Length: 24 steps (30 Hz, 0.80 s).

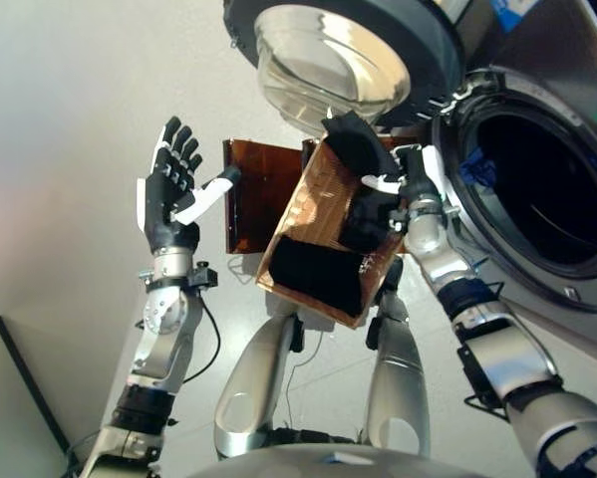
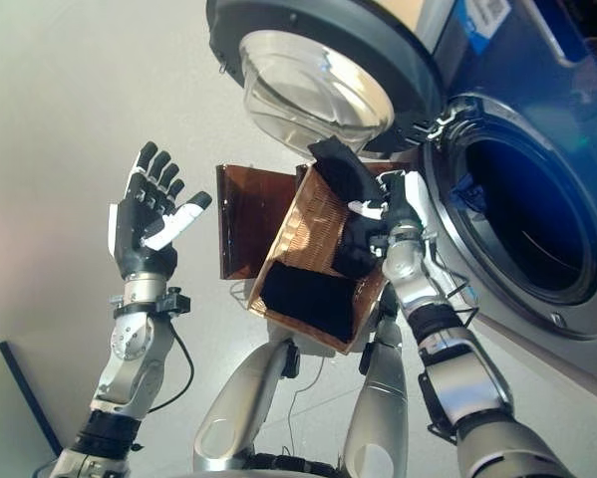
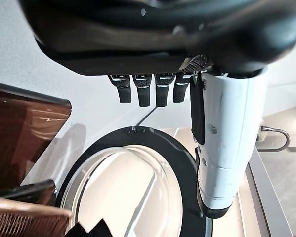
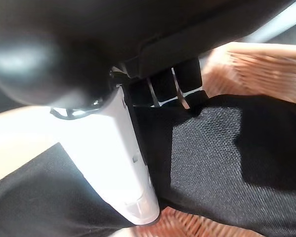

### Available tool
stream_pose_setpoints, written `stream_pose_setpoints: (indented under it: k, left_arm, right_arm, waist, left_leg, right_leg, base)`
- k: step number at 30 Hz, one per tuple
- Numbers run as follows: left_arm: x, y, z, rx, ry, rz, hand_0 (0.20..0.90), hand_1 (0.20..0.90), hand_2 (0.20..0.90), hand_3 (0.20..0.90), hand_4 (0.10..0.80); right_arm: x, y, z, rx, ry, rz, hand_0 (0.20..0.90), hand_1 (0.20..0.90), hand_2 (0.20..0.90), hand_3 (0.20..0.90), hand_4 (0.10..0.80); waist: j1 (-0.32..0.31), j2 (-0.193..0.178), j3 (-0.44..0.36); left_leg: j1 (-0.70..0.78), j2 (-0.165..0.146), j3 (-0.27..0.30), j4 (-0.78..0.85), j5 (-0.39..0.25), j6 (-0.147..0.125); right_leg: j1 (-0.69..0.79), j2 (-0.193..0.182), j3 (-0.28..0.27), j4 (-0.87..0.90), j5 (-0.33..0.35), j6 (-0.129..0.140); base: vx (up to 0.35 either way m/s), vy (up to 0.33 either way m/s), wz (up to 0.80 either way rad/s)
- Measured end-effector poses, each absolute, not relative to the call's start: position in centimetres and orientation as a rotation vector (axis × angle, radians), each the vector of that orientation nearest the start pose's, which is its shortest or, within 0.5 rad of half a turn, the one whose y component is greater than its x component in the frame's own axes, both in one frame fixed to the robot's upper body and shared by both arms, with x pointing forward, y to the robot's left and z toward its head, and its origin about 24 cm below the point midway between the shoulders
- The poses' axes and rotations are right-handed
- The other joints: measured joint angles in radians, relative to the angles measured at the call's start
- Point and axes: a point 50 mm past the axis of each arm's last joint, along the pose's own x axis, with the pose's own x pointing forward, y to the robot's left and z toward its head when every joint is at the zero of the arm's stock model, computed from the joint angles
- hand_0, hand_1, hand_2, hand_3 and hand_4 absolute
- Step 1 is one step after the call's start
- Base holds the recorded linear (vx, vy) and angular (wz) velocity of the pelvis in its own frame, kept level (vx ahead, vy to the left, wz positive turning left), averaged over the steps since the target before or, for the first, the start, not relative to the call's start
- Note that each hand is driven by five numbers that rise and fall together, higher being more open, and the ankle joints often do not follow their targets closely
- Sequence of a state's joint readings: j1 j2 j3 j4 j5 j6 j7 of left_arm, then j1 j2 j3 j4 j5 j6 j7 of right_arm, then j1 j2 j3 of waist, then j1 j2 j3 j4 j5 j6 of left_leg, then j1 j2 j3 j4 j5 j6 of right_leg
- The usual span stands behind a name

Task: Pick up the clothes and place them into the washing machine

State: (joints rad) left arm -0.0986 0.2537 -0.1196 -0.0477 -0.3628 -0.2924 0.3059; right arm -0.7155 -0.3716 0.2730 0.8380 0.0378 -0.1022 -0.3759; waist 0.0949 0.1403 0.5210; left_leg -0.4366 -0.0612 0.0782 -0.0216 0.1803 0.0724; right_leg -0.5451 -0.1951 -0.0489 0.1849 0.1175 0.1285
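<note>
A woven basket (image 1: 323,239) stands beside a brown panel (image 1: 260,194).

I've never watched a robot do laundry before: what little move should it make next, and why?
Probably lift the black cloth clear of the basket and swing it toward the open drum. The right hand is pinching the cloth over the basket, while the left hand is open and empty.

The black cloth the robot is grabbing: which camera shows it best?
The right wrist view: the black cloth fills it, pinched by the right hand. Both eye views show it small at the basket. The left wrist view shows only a dark scrap.
</note>
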Motion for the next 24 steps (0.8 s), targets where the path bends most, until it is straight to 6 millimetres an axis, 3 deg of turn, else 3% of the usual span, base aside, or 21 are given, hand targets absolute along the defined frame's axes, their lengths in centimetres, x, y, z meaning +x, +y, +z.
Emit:
stream_pose_setpoints:
  k: [4, 13, 18, 22, 24]
  left_arm:
    - [26.2, 17.8, 9.8, -0.188, -0.355, 0.162, 0.900, 0.900, 0.900, 0.900, 0.800]
    - [25.7, 18.1, 9.0, -0.181, -0.325, 0.164, 0.900, 0.900, 0.900, 0.900, 0.800]
    - [25.6, 18.2, 8.9, -0.187, -0.320, 0.159, 0.900, 0.900, 0.900, 0.900, 0.800]
    - [25.6, 18.1, 8.8, -0.192, -0.316, 0.156, 0.900, 0.900, 0.900, 0.900, 0.800]
    - [25.6, 18.1, 8.8, -0.192, -0.316, 0.156, 0.900, 0.900, 0.900, 0.900, 0.800]
  right_arm:
    - [36.4, -18.7, 7.5, -0.227, -0.019, -0.250, 0.200, 0.200, 0.200, 0.200, 0.300]
    - [35.1, -18.8, 6.1, 0.271, -0.009, -0.333, 0.200, 0.200, 0.200, 0.200, 0.300]
    - [34.6, -18.8, 6.0, 0.514, -0.034, -0.369, 0.200, 0.200, 0.200, 0.200, 0.300]
    - [34.5, -18.0, 6.9, 0.823, -0.131, -0.392, 0.200, 0.200, 0.200, 0.200, 0.300]
    - [34.4, -17.9, 7.3, 0.894, -0.159, -0.398, 0.200, 0.200, 0.200, 0.200, 0.300]
  waist:
    - [-0.008, 0.000, 0.000]
    - [-0.027, 0.001, -0.001]
    - [-0.030, 0.002, -0.001]
    - [-0.033, 0.006, -0.002]
    - [-0.035, 0.006, -0.003]
  left_leg:
    - [0.006, 0.002, 0.010, -0.002, 0.000, 0.000]
    - [0.013, 0.002, 0.025, -0.013, 0.000, 0.000]
    - [0.028, 0.005, 0.031, -0.023, 0.000, 0.000]
    - [0.030, 0.010, 0.032, -0.024, 0.000, 0.000]
    - [0.030, 0.011, 0.032, -0.024, 0.000, 0.000]
  right_leg:
    - [0.000, 0.003, 0.010, -0.001, 0.003, -0.003]
    - [0.000, 0.004, 0.015, -0.017, 0.013, -0.006]
    - [0.013, 0.008, 0.022, -0.027, 0.016, -0.002]
    - [0.016, 0.011, 0.023, -0.032, 0.017, -0.005]
    - [0.016, 0.011, 0.023, -0.032, 0.017, -0.005]
  base:
    - [0.032, 0.024, -0.08]
    - [0.023, 0.006, -0.05]
    - [0.030, 0.002, -0.05]
    - [0.008, 0.001, 0.00]
    - [0.000, 0.000, 0.00]
